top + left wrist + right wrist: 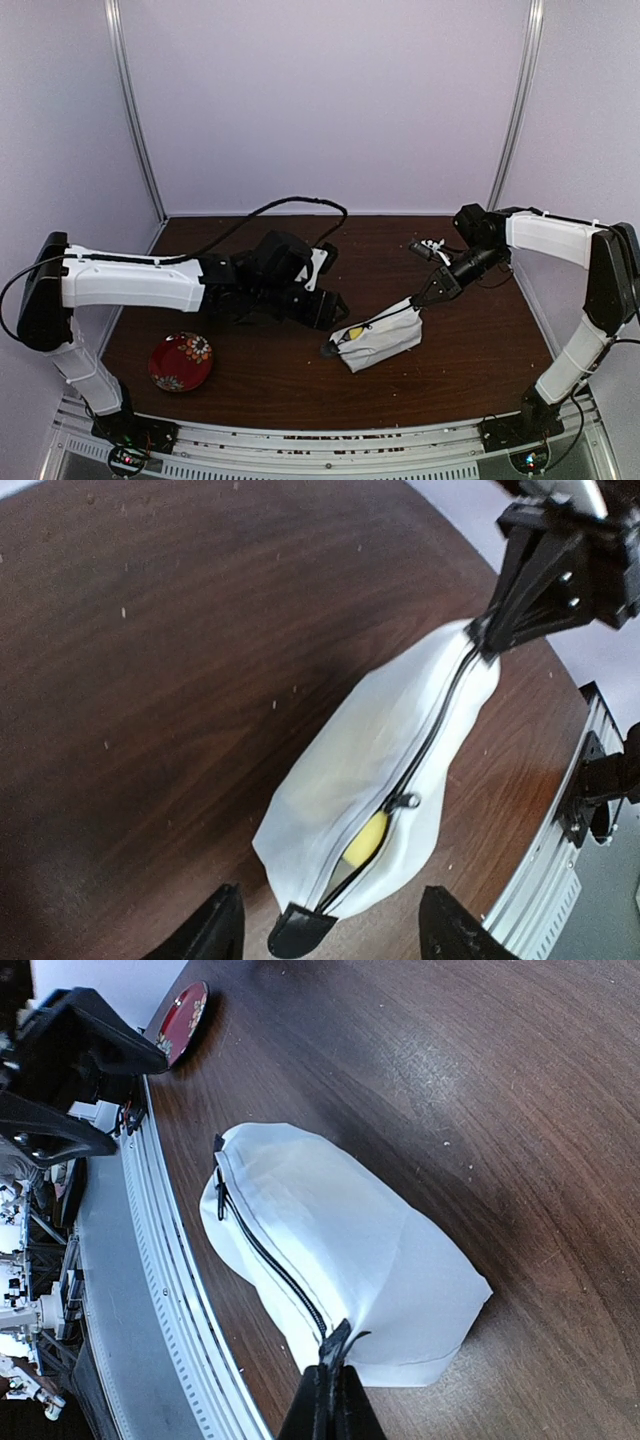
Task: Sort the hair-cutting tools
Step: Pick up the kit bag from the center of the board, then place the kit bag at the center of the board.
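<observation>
None of the hair-cutting tools show in any view. A white pouch (pixel 380 340) with a black zipper lies on the brown table, right of centre. Its zipper is partly undone at the left end, and a yellow sponge block (pixel 365 838) shows in the gap. My right gripper (pixel 335 1380) is shut on the black tab at the pouch's right end (pixel 418 298). My left gripper (pixel 335 917) is open just short of the pouch's other end (pixel 328 312), its fingers held above the black end tab (pixel 297 932) without touching it.
A red patterned plate (pixel 180 361) sits at the near left of the table. A black cable (pixel 300 203) loops across the far side behind the left arm. The perforated metal rail (pixel 190 1320) runs along the near table edge, close to the pouch.
</observation>
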You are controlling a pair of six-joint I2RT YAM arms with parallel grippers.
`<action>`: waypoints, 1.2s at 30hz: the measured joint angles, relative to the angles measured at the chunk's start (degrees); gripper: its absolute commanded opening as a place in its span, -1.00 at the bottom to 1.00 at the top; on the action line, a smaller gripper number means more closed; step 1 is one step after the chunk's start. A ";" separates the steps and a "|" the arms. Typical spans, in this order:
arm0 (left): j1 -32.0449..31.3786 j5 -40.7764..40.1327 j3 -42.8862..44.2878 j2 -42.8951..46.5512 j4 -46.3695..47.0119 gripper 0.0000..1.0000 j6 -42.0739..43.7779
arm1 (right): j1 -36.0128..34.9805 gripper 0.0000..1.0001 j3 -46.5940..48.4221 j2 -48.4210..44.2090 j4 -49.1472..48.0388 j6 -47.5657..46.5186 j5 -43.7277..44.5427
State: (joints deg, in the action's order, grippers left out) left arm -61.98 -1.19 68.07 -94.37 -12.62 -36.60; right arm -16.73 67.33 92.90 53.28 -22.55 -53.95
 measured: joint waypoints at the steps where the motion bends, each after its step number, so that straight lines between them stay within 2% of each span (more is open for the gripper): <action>1: 0.28 1.31 -1.38 -0.22 0.72 0.26 -1.20 | 0.00 -1.00 0.00 0.00 0.02 0.00 0.00; 8: 1.77 10.40 -9.97 -4.50 6.23 0.25 -9.51 | 0.00 -1.00 0.00 0.00 0.02 -0.04 -0.07; 11: 2.32 13.49 -10.47 -6.16 8.50 0.09 -11.41 | 0.00 -1.00 0.00 0.00 0.04 -0.07 -0.11; 14: 3.06 16.68 -10.47 -7.96 12.02 -0.36 -12.72 | 0.00 -1.00 0.00 0.00 0.04 -0.07 -0.13; 17: 3.65 19.37 -10.51 -9.27 14.47 -0.94 -13.75 | 0.00 -1.00 0.00 0.00 0.04 -0.11 -0.15; 18: 3.85 20.17 -10.58 -9.40 15.23 -1.00 -13.70 | 0.00 -1.00 0.00 0.00 0.07 -0.13 -0.15; 22: 4.20 22.84 -11.43 -8.68 18.01 -1.00 -13.29 | 0.28 -1.00 0.00 -0.20 0.09 -0.13 0.09; 28: 4.31 23.58 -17.03 -1.77 22.53 -1.00 -10.99 | 3.17 -1.00 -0.13 -1.97 0.02 1.33 -1.57; 32: 4.52 24.46 -17.81 -1.33 24.20 -1.00 -10.10 | 3.74 -1.00 -0.61 -1.95 0.00 1.55 -2.58; 34: 4.63 24.44 -17.31 -1.53 22.86 -0.88 -8.81 | 3.74 -1.00 -0.83 -1.92 -0.02 1.55 -2.95; 36: 4.63 23.74 -15.17 -1.75 18.95 -0.65 -6.64 | 3.74 -1.00 -1.18 -1.90 -0.04 1.55 -3.13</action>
State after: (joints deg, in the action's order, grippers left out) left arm -57.34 22.55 52.90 -96.12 6.33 -43.24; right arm -12.99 66.15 91.00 53.23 -20.99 -57.08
